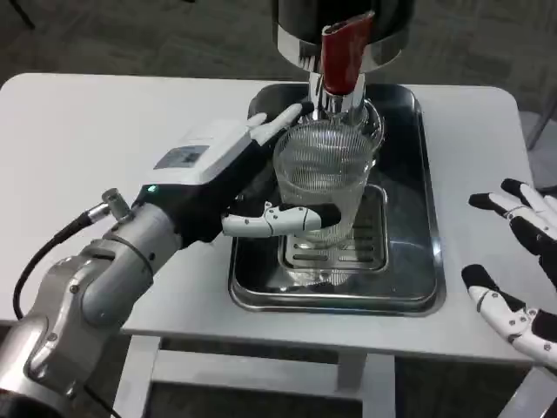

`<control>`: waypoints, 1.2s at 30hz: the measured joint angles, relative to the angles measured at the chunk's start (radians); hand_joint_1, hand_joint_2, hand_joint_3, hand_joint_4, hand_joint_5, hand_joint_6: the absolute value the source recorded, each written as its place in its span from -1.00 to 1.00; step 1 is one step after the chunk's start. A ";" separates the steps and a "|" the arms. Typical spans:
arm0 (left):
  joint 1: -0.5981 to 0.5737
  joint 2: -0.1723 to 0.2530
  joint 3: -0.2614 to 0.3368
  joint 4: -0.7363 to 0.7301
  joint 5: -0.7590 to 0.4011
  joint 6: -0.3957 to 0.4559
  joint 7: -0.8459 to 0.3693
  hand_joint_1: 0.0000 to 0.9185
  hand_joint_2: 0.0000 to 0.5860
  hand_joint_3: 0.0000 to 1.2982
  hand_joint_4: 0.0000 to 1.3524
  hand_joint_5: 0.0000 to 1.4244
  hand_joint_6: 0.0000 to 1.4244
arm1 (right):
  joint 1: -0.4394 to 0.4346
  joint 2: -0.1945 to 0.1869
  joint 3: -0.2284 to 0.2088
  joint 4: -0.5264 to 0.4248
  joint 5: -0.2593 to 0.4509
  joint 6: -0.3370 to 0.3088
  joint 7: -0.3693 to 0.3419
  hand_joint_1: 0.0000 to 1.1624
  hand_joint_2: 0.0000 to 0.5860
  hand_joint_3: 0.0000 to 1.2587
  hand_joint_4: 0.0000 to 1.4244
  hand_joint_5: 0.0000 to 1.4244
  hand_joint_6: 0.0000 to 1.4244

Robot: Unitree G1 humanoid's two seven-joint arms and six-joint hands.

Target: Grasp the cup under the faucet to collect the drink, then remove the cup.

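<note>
The left robot hand, white-backed with black and white fingers, is open around the clear ribbed glass cup: one finger reaches round the far side near the rim, another curls across the near side low on the wall, so the cup is between them and sits just right of the palm. The cup stands upright, its long axis vertical, with its open mouth directly beneath the chrome faucet spout and the red tap handle of the dark dispenser at the far edge. Whether any drink is in the cup is too hard to tell through the glass. Under the cup lies a slotted metal drip grate set in a shiny rectangular steel tray on the white bench. The right robot hand hovers well apart at the right edge, fingers spread, holding nothing. The left is plainly the nearer; removing the cup likely calls for drawing it near and leftward, clear of the spout, while keeping it upright.
</note>
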 measured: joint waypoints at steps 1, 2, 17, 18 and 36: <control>0.000 0.001 0.001 -0.004 -0.005 -0.002 -0.006 -0.67 -0.64 -1.00 -1.00 -0.99 -0.75 | -0.001 0.000 0.002 0.000 0.000 0.002 0.000 -0.33 0.62 -0.75 -1.00 -0.98 -0.73; 0.000 0.003 0.001 -0.008 -0.005 -0.004 -0.007 -0.67 -0.64 -1.00 -1.00 -0.99 -0.75 | -0.001 0.000 0.003 0.000 0.000 0.002 0.000 -0.33 0.62 -0.75 -1.00 -0.98 -0.73; 0.105 0.091 0.076 -0.205 -0.070 -0.007 -0.056 -0.63 -0.65 -0.94 -1.00 -0.99 -0.75 | -0.018 0.001 0.026 0.013 0.000 0.024 -0.003 -0.32 0.62 -0.74 -1.00 -0.96 -0.72; 0.122 0.097 0.088 -0.228 -0.075 -0.006 -0.063 -0.63 -0.65 -0.94 -1.00 -0.99 -0.75 | -0.019 0.001 0.029 0.014 0.001 0.024 -0.003 -0.32 0.62 -0.74 -1.00 -0.96 -0.72; 0.277 0.143 0.400 -0.489 -0.410 -0.010 -0.096 -0.99 -0.45 -0.65 -0.72 -0.63 -0.51 | -0.037 0.004 0.048 0.023 0.000 0.039 -0.016 -0.32 0.62 -0.74 -1.00 -0.96 -0.72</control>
